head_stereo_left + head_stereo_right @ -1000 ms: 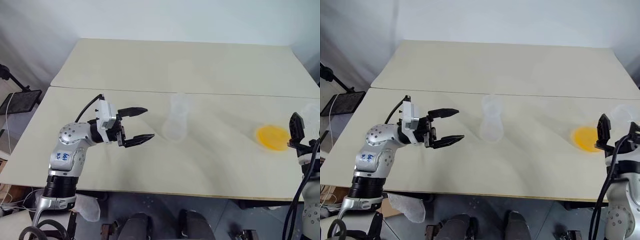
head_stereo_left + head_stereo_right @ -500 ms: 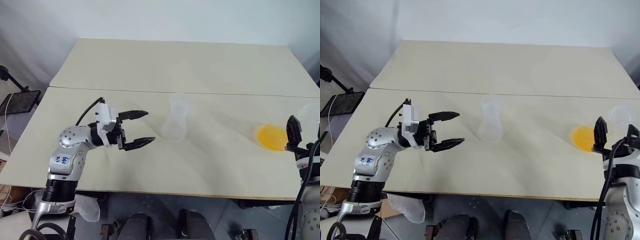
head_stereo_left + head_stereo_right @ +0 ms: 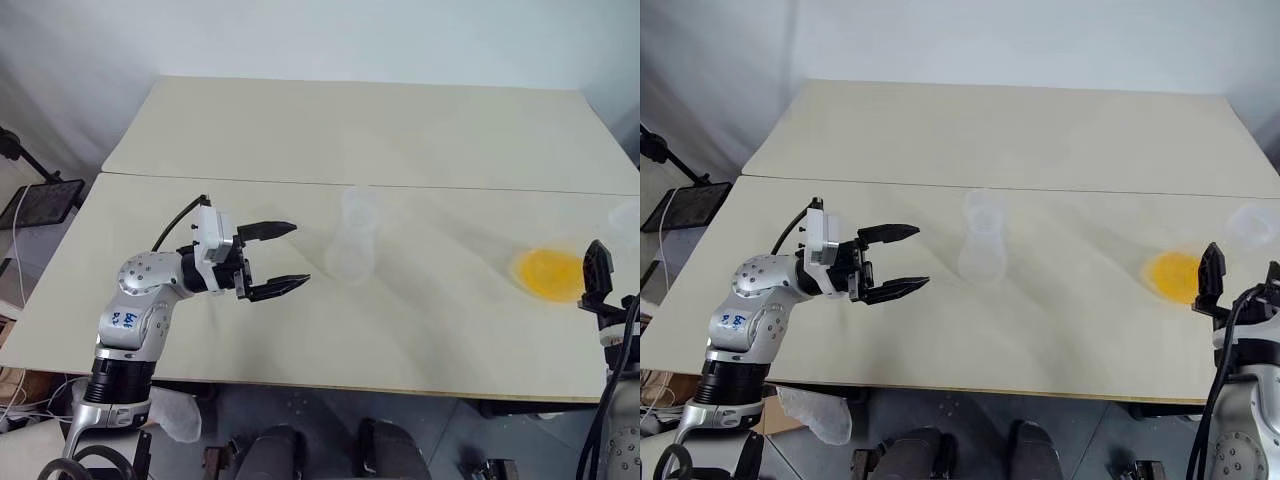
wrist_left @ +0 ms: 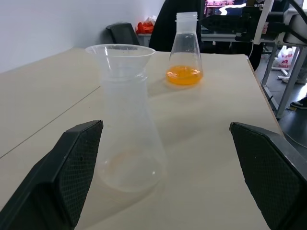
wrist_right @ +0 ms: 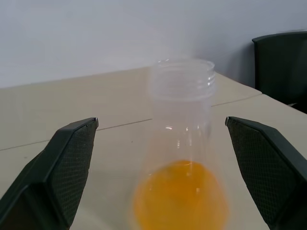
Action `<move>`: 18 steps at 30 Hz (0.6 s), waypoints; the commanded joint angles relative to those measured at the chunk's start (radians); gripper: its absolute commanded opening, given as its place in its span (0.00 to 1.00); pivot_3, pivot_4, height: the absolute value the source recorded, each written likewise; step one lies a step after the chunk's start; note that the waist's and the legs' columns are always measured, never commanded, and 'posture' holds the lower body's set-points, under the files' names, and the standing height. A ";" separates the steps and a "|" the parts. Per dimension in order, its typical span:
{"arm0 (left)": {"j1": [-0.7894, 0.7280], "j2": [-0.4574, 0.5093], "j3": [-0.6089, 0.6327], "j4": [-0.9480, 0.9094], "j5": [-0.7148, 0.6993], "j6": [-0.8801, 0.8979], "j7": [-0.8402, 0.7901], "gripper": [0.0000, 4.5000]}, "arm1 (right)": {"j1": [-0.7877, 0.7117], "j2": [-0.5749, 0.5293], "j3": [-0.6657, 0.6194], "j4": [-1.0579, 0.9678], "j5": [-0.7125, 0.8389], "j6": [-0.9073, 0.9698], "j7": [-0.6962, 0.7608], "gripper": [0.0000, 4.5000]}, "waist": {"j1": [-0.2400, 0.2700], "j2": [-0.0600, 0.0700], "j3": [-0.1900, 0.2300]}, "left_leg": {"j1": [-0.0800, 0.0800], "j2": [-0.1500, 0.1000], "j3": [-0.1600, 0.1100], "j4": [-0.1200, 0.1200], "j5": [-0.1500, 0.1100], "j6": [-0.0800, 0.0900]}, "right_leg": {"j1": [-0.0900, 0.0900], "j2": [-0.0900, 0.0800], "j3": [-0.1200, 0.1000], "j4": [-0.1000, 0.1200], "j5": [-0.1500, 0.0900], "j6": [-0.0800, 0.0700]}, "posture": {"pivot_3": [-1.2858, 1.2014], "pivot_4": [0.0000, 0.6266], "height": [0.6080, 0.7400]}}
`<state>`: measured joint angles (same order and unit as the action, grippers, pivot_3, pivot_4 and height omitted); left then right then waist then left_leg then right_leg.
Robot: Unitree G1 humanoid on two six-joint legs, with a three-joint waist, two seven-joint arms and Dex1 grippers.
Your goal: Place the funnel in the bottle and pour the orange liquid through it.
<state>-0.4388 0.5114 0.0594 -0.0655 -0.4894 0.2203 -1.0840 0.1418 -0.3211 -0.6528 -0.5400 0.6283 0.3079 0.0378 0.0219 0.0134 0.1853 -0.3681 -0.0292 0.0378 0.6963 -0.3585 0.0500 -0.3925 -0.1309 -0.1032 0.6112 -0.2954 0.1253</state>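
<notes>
— How do your jaws stand?

— My left gripper (image 3: pixel 288 257) is spread wide and empty, pointing at the bottle (image 3: pixel 352 238). My right gripper (image 5: pixel 158 167) is just as wide, holding nothing.

— Where are the things, taking the bottle as the mark?

— The funnel (image 4: pixel 120 52) sits in the bottle's neck. The flask (image 4: pixel 184 50) with the orange liquid (image 3: pixel 546 273) stands upright well to the bottle's right on the table (image 3: pixel 400 140), just ahead of my right fingers, untouched.
</notes>
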 commanded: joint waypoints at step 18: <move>-0.017 -0.003 0.010 -0.033 -0.015 -0.009 0.021 1.00 | -0.235 -0.105 0.010 0.276 -0.069 -0.021 0.030 0.99 | 0.000 0.002 0.001 | 0.000 0.000 0.000 0.000 0.000 0.000 | 0.000 0.000 -0.001 0.000 0.000 0.000 | 0.52 0.24 1.00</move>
<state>-0.4479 0.5030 0.0581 -0.0657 -0.4894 0.2191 -1.0691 -0.0821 -0.4083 -0.6246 -0.2609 0.5677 0.3183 0.0595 0.0214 0.0152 0.1863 -0.3684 -0.0292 0.0378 0.6962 -0.3585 0.0500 -0.3927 -0.1308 -0.1038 0.6112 -0.2954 0.1252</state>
